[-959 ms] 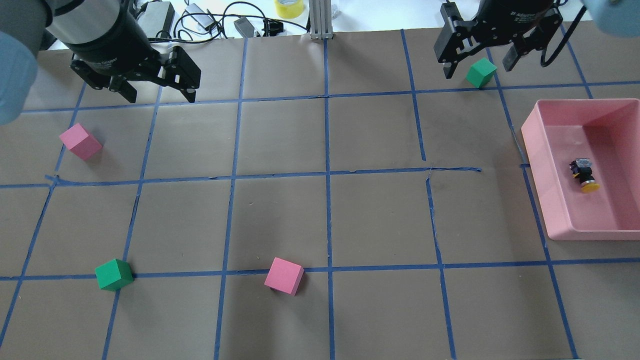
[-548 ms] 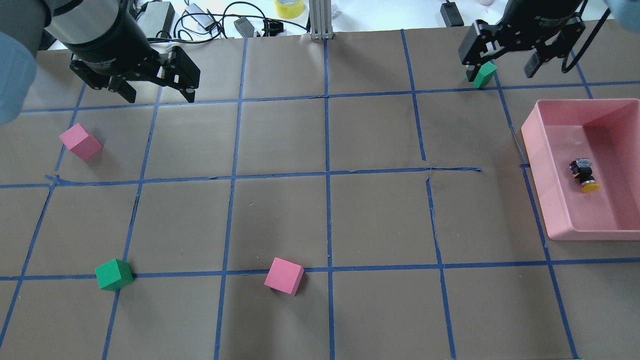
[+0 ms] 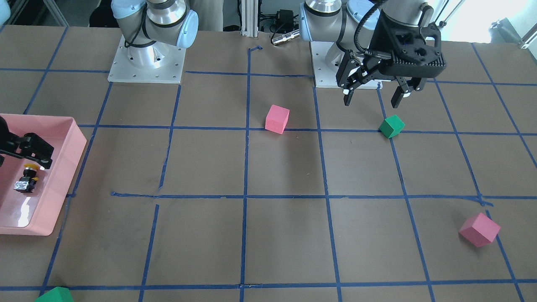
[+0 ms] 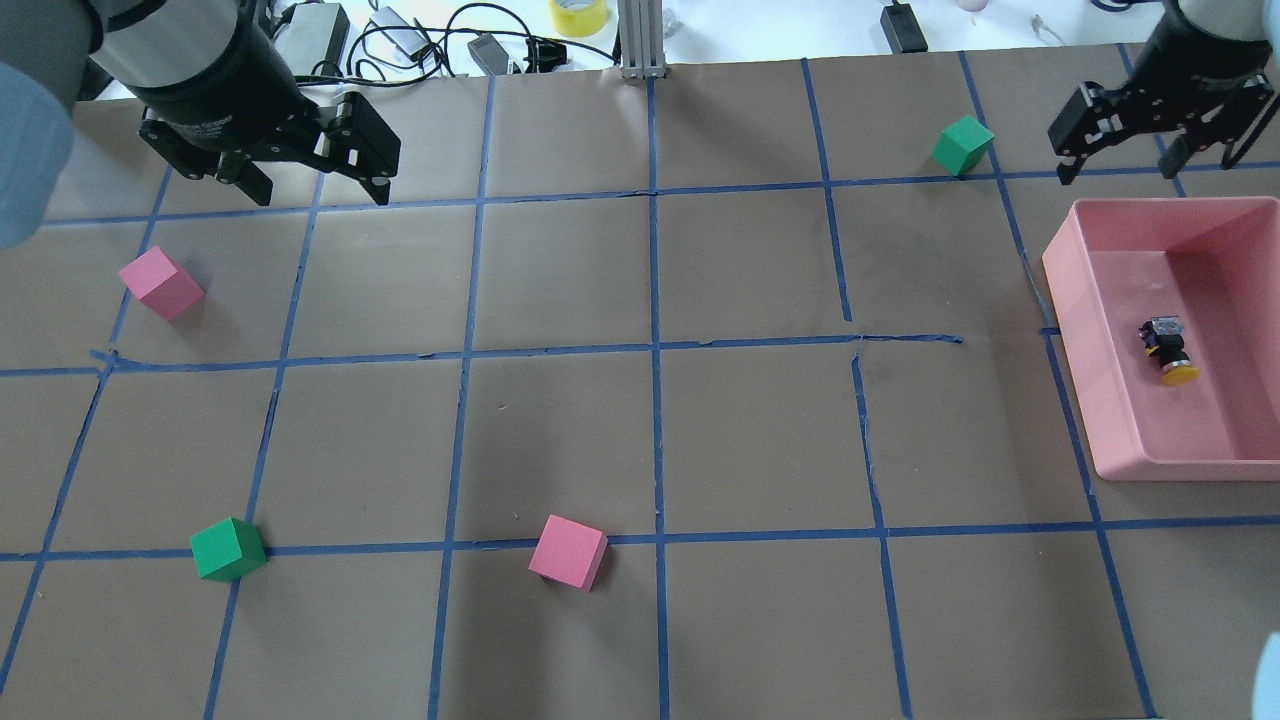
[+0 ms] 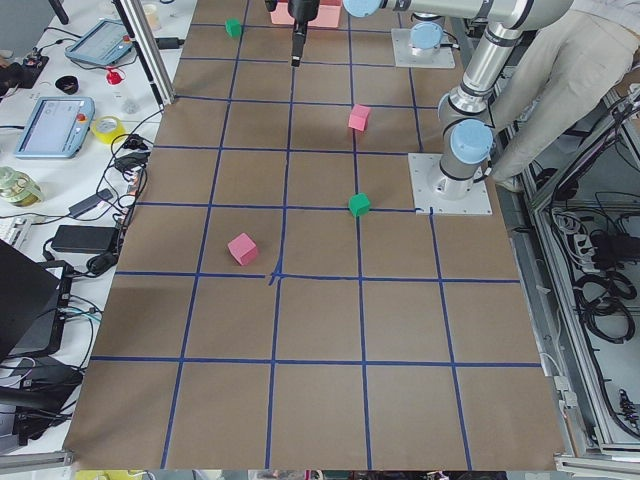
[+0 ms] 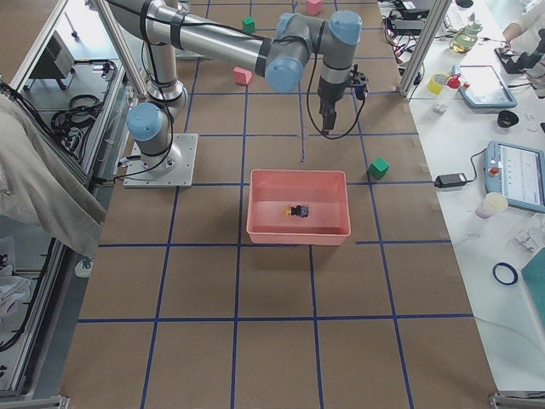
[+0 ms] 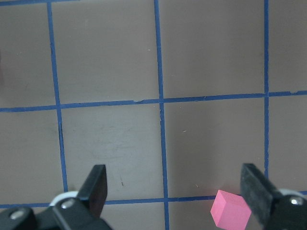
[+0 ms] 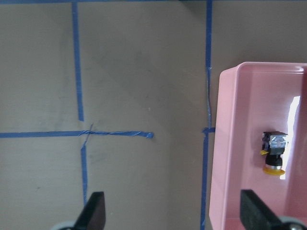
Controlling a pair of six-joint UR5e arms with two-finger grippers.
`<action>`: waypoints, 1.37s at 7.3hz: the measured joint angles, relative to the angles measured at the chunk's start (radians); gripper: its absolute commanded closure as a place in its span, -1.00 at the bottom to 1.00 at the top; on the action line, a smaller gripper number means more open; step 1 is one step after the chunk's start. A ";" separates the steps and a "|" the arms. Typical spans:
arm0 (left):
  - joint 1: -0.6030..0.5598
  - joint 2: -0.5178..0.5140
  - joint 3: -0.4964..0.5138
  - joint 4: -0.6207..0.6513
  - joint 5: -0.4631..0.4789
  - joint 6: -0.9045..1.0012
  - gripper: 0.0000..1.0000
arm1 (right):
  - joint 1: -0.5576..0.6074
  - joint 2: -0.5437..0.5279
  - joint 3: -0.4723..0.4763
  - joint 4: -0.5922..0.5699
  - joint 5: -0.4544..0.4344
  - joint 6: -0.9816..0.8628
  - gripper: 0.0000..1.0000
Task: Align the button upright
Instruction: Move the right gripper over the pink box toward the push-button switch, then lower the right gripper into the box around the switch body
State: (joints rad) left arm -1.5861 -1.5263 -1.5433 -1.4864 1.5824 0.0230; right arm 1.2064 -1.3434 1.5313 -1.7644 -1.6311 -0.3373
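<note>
**Q:** Where is the small yellow-capped, black-bodied push-button (image 4: 1166, 350) lying?

**A:** It is lying on its side on the floor of the rectangular pink plastic tray (image 4: 1110, 400). The tray is sitting at the robot's right end of the brown paper-covered table (image 4: 760, 430). The push-button is touching none of the tray's walls.

**Q:** Which way is its long axis running?

**A:** The axis is lying flat, running roughly from the operators' side of the table toward the robot's side. The round yellow cap is pointing toward the robot, and the silvery base block is facing away from it. The axis is slanting slightly, with the cap sitting a little further toward the robot's right than the base.

**Q:** What are the grippers doing?

**A:** The right gripper (image 4: 1118, 168) is hanging above the table, jaws spread wide and gripping nothing. Its wrist view is looking down on the tray wall nearest the table's middle, with the push-button off to one side. The left gripper (image 4: 320, 192) is hovering over the robot's left end, well apart from the tray, jaws likewise spread and empty.
</note>
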 measured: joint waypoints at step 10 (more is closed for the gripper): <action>0.001 -0.001 0.000 0.000 -0.002 0.001 -1.00 | -0.279 0.069 0.224 -0.313 0.043 -0.224 -1.00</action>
State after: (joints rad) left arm -1.5849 -1.5276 -1.5432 -1.4864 1.5802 0.0240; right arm 0.9278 -1.2741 1.7554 -2.0771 -1.5876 -0.5609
